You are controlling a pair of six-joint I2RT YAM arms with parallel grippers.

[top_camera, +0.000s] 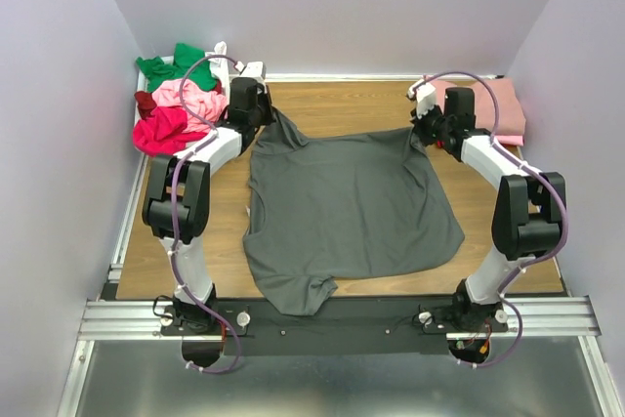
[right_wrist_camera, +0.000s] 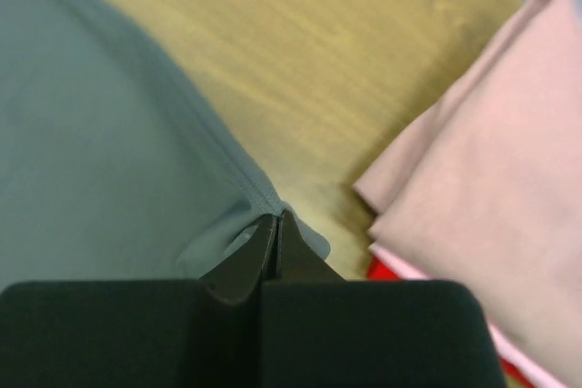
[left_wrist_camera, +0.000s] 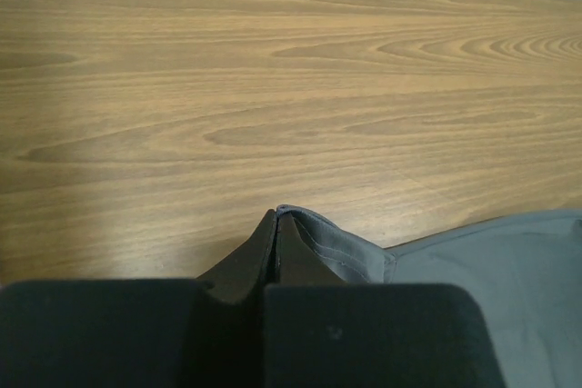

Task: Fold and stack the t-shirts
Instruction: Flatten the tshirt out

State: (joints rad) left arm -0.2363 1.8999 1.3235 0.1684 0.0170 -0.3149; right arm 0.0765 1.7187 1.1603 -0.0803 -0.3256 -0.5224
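The left end effector (left_wrist_camera: 275,216) is pinching a hemmed corner of the dark grey t-shirt (top_camera: 352,202), fingers pressed together on the cloth. The right end effector (right_wrist_camera: 276,218) is clamping the other far corner likewise. The shirt is lying spread, lightly wrinkled, across the middle of the counter (top_camera: 337,103). A dusty rose t-shirt (top_camera: 506,106) is sitting folded far right, and a heap of t-shirts (top_camera: 176,104) is lying far left.

Spread t-shirt (top_camera: 347,212) lies mid table (top_camera: 342,100), near edge overhanging the front. Heap of t-shirts (top_camera: 181,104) at far-left corner; folded t-shirt (top_camera: 498,104) far right (another beneath it).
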